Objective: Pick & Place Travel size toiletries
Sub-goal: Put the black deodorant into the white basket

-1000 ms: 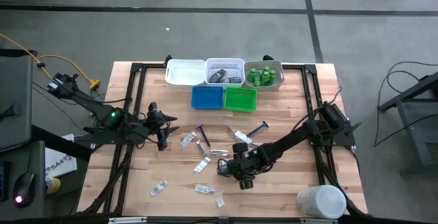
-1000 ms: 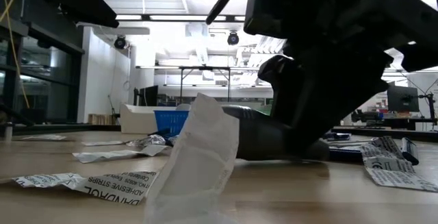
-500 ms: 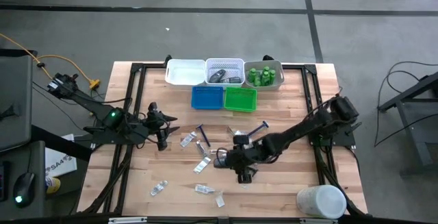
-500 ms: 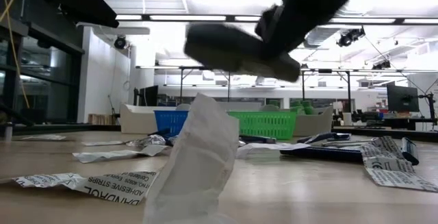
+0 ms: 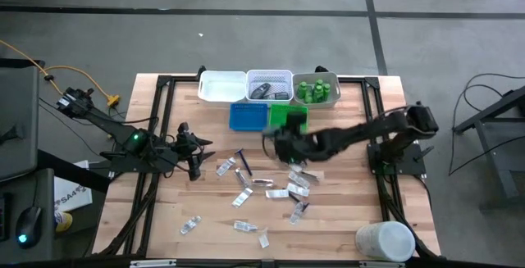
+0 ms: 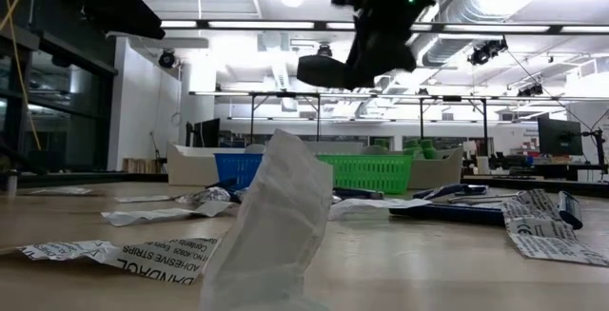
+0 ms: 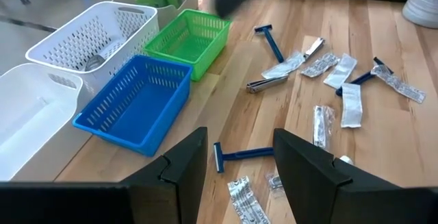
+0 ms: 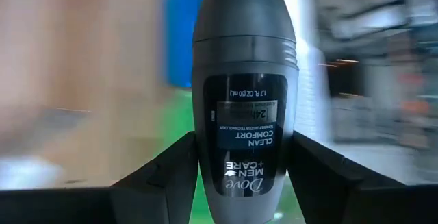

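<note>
The dark grey deodorant stick [image 5: 271, 139] is in the carry step. In the high view the right gripper [image 5: 276, 141] holds it above the desk [image 5: 164, 211], just in front of the blue tray [image 5: 248, 116] and green tray [image 5: 289, 118]. Half a second ago it was lower and nearer the scattered packets [image 5: 271, 188]. The left gripper [image 5: 195, 152] waits at the left side.

In the low view the stick [image 6: 333, 68] hangs high over the trays, higher than before.

The left wrist view shows the left fingers [image 7: 181, 166] parted and empty.

In the right wrist view the right fingers [image 8: 168, 172] clamp the stick's sides. Next, it likely must reach the white basket [image 5: 269, 85], which already holds similar pieces, and then be let go.
</note>
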